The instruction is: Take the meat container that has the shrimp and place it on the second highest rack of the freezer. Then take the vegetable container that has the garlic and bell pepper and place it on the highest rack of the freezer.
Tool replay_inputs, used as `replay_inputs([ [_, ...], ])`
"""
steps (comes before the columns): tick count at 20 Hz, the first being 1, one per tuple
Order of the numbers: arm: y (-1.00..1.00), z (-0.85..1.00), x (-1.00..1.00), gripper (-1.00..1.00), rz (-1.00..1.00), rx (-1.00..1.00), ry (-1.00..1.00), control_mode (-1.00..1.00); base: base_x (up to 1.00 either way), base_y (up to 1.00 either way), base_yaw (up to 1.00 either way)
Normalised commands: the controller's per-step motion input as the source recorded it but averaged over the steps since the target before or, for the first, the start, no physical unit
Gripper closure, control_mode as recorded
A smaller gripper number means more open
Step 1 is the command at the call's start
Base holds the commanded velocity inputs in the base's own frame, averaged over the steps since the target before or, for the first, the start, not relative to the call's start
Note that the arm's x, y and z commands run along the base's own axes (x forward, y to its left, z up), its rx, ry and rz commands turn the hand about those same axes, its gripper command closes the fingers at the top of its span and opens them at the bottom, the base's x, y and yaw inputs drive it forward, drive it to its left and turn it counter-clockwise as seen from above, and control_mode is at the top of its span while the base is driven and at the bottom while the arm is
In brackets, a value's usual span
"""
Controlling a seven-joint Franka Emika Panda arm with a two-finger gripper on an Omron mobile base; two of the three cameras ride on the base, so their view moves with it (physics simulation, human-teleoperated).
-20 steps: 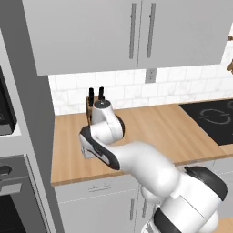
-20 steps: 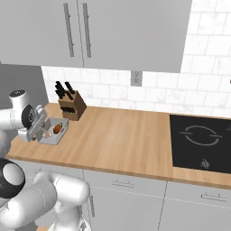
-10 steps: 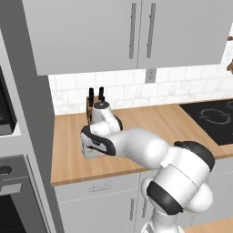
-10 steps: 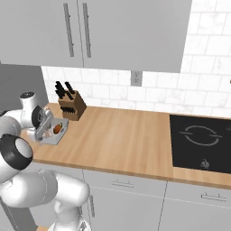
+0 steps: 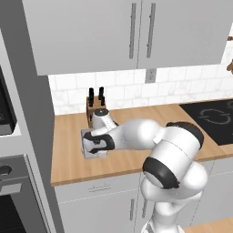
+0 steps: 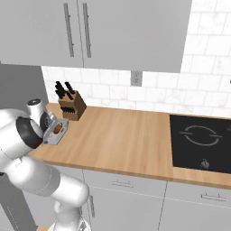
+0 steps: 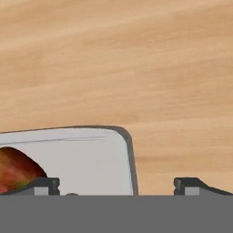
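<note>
A shallow grey container (image 5: 90,154) (image 6: 57,135) (image 7: 86,159) sits on the wooden counter's left end, in front of the knife block. A reddish-orange piece (image 6: 58,129) (image 7: 18,169) lies in it; it is the bell pepper, so this is the vegetable container. My gripper (image 5: 92,148) (image 6: 51,128) (image 7: 117,185) hangs open just above the container. In the hand view the container's rounded rim passes between the two fingertips (image 7: 43,184), and one tip is over the tray floor. The freezer is out of view.
A wooden knife block (image 5: 94,107) (image 6: 72,106) stands right behind the container against the tiled wall. A black cooktop (image 5: 214,118) (image 6: 200,140) lies at the counter's right end. Upper cabinets (image 5: 136,32) hang overhead. An oven column (image 5: 9,182) borders the counter's left.
The hand has come down onto the container, and the arm's elbow and shoulder have swung up into the foreground. The jaws have stayed wide.
</note>
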Motion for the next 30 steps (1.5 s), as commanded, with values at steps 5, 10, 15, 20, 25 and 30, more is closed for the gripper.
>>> replay_inputs([
  [5, 0.0, -0.38, 0.28, -1.0, 0.0, 0.0, 0.0, -1.0, 0.0, 0.0, 0.0],
  [10, 0.06, -0.36, 0.2, -1.0, 0.0, 0.0, 0.0, -1.0, 0.0, 0.0, 0.0],
  [15, 0.12, -0.34, 0.2, -1.0, 0.0, 0.0, 0.0, -1.0, 0.0, 0.0, 0.0],
  [20, 0.15, -0.33, 0.19, -1.0, 0.0, -0.01, 0.0, -1.0, 0.0, 0.0, 0.0],
  [25, 0.06, -0.27, -0.08, -1.0, 0.0, 0.0, 0.02, -1.0, 0.0, 0.0, 0.0],
  [30, 0.02, -0.25, -0.44, -1.0, 0.0, 0.0, 0.0, -1.0, 0.0, 0.0, 0.0],
])
